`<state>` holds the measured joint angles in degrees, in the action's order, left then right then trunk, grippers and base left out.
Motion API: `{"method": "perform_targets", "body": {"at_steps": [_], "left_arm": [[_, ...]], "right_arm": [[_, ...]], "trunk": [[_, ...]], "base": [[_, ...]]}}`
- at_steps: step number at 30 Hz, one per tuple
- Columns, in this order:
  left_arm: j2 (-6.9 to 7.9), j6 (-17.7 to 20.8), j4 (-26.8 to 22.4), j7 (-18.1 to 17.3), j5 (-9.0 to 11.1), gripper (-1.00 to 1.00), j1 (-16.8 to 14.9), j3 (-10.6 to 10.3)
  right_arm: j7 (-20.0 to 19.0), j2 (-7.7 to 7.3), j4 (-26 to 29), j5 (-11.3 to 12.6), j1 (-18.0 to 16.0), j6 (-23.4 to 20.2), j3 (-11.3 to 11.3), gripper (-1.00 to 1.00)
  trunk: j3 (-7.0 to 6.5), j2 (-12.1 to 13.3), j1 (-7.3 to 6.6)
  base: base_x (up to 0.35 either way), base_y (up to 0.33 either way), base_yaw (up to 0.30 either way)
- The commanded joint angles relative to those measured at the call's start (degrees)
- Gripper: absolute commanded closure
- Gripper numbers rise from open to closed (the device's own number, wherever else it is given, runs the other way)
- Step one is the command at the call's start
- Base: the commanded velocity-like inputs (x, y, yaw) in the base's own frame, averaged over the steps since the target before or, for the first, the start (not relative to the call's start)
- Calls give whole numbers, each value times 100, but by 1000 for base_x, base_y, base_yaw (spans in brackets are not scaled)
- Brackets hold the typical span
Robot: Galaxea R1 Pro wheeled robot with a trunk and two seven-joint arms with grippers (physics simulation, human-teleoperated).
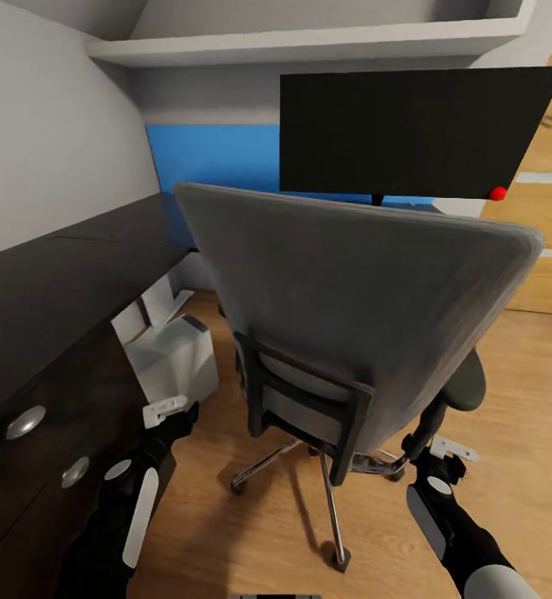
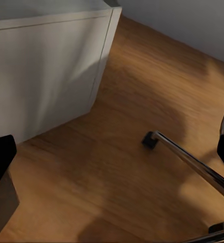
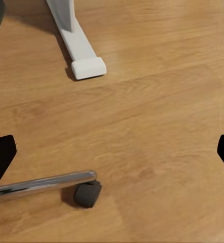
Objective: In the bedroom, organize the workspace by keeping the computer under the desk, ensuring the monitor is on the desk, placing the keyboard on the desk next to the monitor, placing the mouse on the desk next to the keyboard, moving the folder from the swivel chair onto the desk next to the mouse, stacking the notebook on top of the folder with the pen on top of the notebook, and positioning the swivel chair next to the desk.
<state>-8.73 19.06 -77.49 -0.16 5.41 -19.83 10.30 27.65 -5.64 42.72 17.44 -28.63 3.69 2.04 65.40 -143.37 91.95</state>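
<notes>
The desk (image 1: 51,274) runs along the robot's left side, its glossy black top bare in the part shown and its knobbed drawers facing the aisle. The monitor (image 1: 417,133) stands beyond the chair, its stem just visible above the backrest. The swivel chair (image 1: 351,308) sits directly ahead with its grey backrest turned toward the robot, its chrome star base on the wooden floor (image 1: 525,399) between the two arms. The computer (image 1: 172,358) rests on the floor at the desk's edge, just ahead of the left gripper (image 1: 170,409).

Governing relation: the chair lies forward of both grippers and centred between them. The right gripper (image 1: 452,449) hangs just beside the armrest and is the nearer one; the left gripper is closer to the computer than to the chair. Both grippers are released, fingers spread and holding nothing, as the wrist views confirm. The chair seat is hidden by the backrest, so the folder cannot be confirmed.
</notes>
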Motion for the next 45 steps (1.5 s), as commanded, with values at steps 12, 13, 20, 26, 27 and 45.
{"method": "perform_targets", "body": {"at_steps": [12, 13, 20, 26, 27, 45], "left_arm": [[-15, 36, -3, -2, 57, -100, -3, 8], [-15, 36, -3, -2, 57, -100, -3, 8], [-15, 36, 0, -2, 57, -100, -3, 1], [-20, 36, 52, -2, 51, -100, -3, -9], [-21, 36, 61, -2, 50, -100, -3, -14], [-23, 36, 76, -2, 53, -100, -3, -63]], "right_arm": [[21, 2, 0, 57, -3, 36, 25, -100], [21, 5, 0, 57, -3, 36, 25, -100], [21, -3, 0, 57, -3, 43, 23, -100], [21, -7, 41, 57, -3, 40, 18, -100], [24, -7, 63, 57, -3, 41, 17, -100], [47, -7, 114, 56, -3, 44, 16, -100]], "trunk": [[100, -2, 1], [108, -2, 1], [157, -2, 1], [164, -2, 1], [165, -2, 1], [60, -2, 1]], "base": [[197, -69, 106], [17, -7, 106], [5, -2, 94], [0, 0, 16], [0, 0, 5], [0, 0, 0]]}}
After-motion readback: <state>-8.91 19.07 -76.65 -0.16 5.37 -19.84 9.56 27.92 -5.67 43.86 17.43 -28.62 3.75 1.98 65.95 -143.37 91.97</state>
